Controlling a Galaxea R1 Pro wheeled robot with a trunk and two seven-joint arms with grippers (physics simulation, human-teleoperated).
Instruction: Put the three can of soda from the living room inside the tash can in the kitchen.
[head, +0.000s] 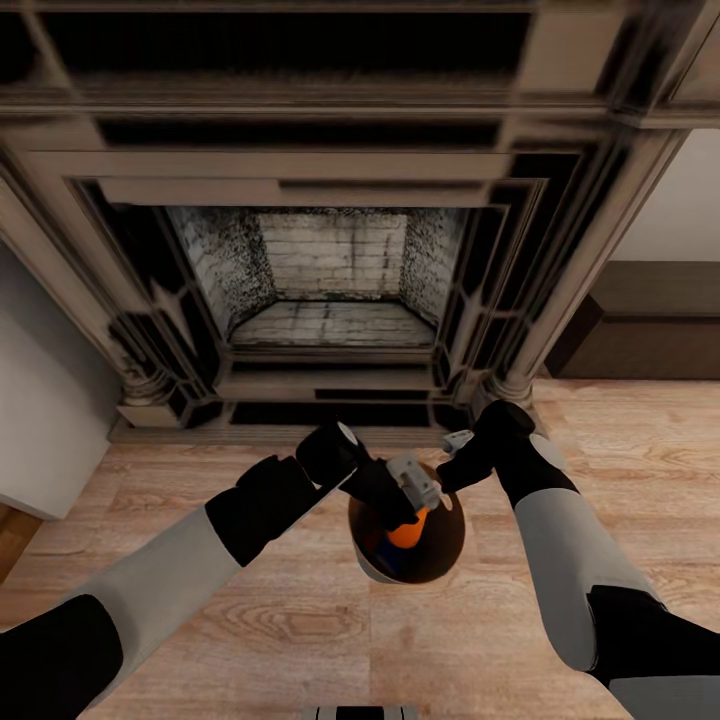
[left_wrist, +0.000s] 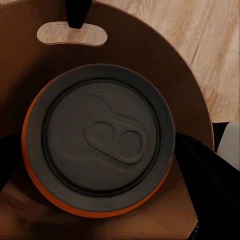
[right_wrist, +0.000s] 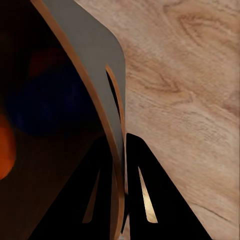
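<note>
Head view: trash can (head: 452, 545) on plank floor (head: 300, 620) at 6 o'clock of fireplace (head: 330, 290); left gripper (head: 410, 495) holds orange can (head: 408, 530) over its mouth, blue can (head: 388, 562) inside.

Left wrist view: orange can (left_wrist: 100, 140), silver top up (grip hidden, judged clenched on its smooth, light, dentable sides).

Right wrist view: right gripper (right_wrist: 122, 200) fingers clamp bin rim (right_wrist: 100, 100), thin and stiff
</note>
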